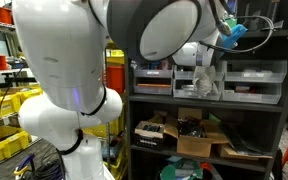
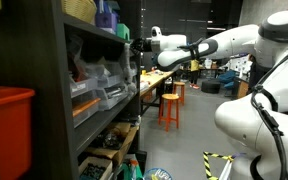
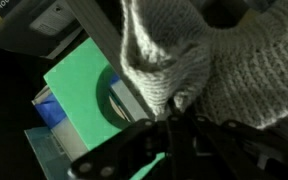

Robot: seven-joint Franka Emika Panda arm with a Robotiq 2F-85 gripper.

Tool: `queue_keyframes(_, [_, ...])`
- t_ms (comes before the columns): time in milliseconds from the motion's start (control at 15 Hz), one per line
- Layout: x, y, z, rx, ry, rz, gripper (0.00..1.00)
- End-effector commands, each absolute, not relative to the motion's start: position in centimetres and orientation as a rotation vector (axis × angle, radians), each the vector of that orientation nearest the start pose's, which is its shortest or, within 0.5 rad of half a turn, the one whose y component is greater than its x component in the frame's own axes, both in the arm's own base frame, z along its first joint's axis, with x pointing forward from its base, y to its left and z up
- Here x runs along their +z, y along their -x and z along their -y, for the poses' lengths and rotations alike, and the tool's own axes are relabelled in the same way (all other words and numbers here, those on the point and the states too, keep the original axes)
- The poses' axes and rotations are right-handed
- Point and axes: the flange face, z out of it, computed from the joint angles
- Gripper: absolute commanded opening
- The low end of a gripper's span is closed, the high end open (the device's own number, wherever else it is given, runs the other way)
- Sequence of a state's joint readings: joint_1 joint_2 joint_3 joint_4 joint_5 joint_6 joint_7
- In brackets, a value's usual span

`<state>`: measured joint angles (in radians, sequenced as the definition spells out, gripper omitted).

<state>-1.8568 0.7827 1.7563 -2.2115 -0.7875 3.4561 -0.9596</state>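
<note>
A pale grey, coarsely knitted cloth (image 3: 169,55) is seen bunched in folds from 12 to 3 o'clock in the wrist view. Its lower tip is met by the dark gripper (image 3: 174,135) at 6 o'clock. A green box (image 3: 79,90) is seen at its 9 o'clock. The jaws are almost shut, most likely on the cloth.

Arm (image 2: 222,43) stretched out level at shoulder height; pincer (image 2: 132,45) at far end, jaws almost shut.

A: Stools in an exterior view?
B: Two orange stools (image 2: 170,106), near four o'clock.
A: Bins?
B: One red bin (image 2: 4,125), eight o'clock. Wrist view: one knitted cloth (image 3: 204,60) at two, one green box (image 3: 79,90) at nine.
</note>
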Motion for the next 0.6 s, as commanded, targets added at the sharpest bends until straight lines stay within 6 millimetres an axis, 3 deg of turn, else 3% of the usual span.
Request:
queue_keyframes(0, [57.9,-50.0,12.7,-2.442,2.109,1.581,0.01])
queue_keyframes(533, [56.9,-49.6,11.2,-2.427,2.057,1.722,0.01])
